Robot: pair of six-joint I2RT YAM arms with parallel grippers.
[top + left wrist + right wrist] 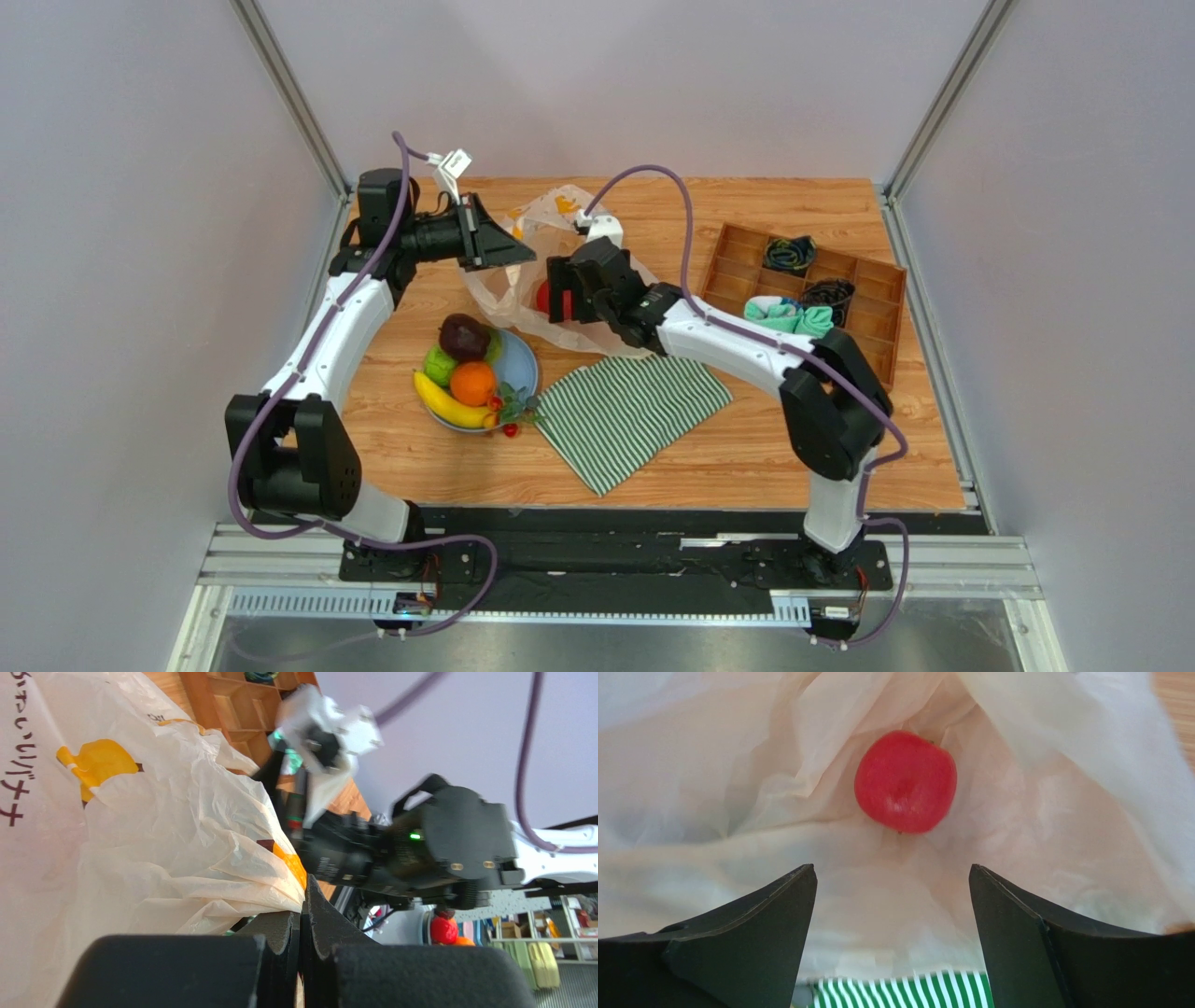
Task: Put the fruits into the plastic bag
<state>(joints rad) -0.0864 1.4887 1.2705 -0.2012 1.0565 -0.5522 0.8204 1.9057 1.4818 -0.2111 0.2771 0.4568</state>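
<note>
Plastic bag (522, 287) lies mid-table, just far of the plate (525, 359), with its mouth lifted on the left side. Left gripper (303, 913) is pressed together on a fold of the bag's rim, film bunched between the pads, holding the mouth up; right gripper (892, 875) is spread wide inside the mouth, nothing between its fingers (749, 941); red apple (905, 782) rests on the bag's floor just beyond them, touching neither.

Other fruit sits on the plate, near-left of the bag: dark fruit (463, 336) on the far side; green apple (439, 367); orange (473, 382); banana (452, 403) along the near rim; berries (511, 412) at the near-right edge, close to the striped cloth (631, 409), contact not discernible. Wooden tray (842, 315) with rolled socks is far right, well apart.

Handling, as judged: the bag film is thin, soft and slippery; it would likely sag shut if the pinch slackens; best held at the rim or a handle loop. The round fruits look firm and smooth, apt to roll; take each from above across its widest part. The banana is long and curved; grip it crosswise at the middle. The berries are tiny, leafy and probably fragile; pinch lightly, perhaps by the leaves. Risk: the right fingers snagging the film on the way out of the mouth.
</note>
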